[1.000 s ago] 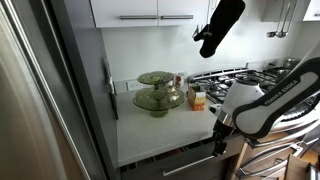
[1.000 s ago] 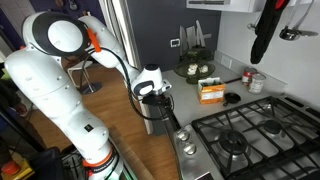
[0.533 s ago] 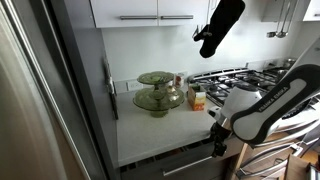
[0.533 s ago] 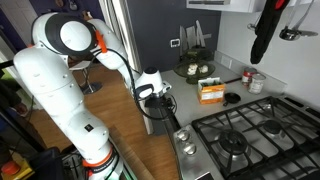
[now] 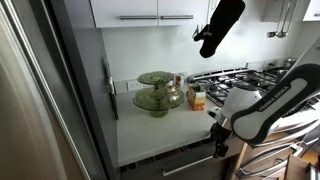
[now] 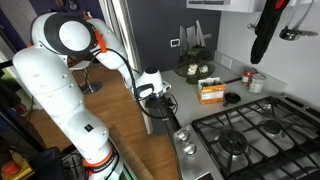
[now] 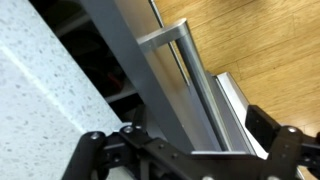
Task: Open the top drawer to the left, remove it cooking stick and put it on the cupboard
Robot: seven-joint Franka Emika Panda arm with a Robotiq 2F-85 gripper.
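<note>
Straddling the drawer's (image 7: 128, 60) handle (image 7: 197, 80), gripper (image 7: 190, 142) spread wide; bar looks stiff, slick, best pinched mid-length.

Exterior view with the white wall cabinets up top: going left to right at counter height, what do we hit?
Steel fridge side → green glass stand → small carton → gas stove.

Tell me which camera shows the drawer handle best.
The wrist view: the drawer handle runs large across the frame, reaching the open gripper. In an exterior view it is only a thin silver strip below the counter; in an exterior view the gripper hides it.
</note>
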